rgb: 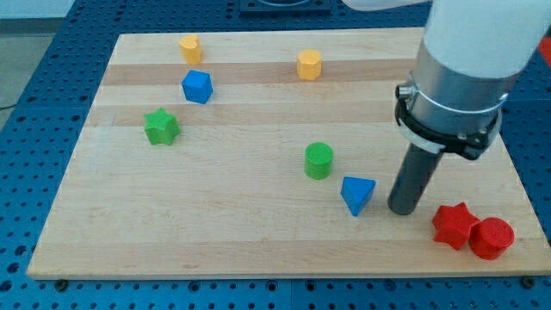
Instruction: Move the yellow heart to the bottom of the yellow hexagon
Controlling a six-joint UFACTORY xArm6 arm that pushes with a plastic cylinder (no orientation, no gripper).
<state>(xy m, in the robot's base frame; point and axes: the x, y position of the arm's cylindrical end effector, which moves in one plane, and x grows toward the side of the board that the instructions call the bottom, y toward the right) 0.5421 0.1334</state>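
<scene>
- My tip (403,209): the lower end of a plain dark rod resting on the wooden board (215,232), toward the view's right and bottom. There are no jaws to spread or press together, and it pinches nothing; it touches no block.
- Blue triangular block (357,194): just beside my tip, to the view's left, with a narrow gap between.
- Green cylinder (318,160): farther to the view's left of my tip and a little toward the top.
- Red star (454,225) and red cylinder (492,238): to the view's right of my tip and slightly toward the bottom; the two touch each other.
- Two yellow blocks, well apart from my tip toward the view's top: one (309,64) up and to the left, the other (190,48) farther left near the board's top edge. At this size I cannot say firmly which is the heart and which the hexagon; the nearer one looks six-sided, so I judge the far one to be the yellow heart.
- Blue block (196,87) and green star (162,127): far to the view's left, below the far yellow block.
- Step in hand, as I judge it: approach only; the heart is untouched.
- Next move calls for: travelling across the board past the green cylinder, coming round to the heart's far left side, then pushing it rightward and downward to sit under the hexagon, steering clear of the blue block.
</scene>
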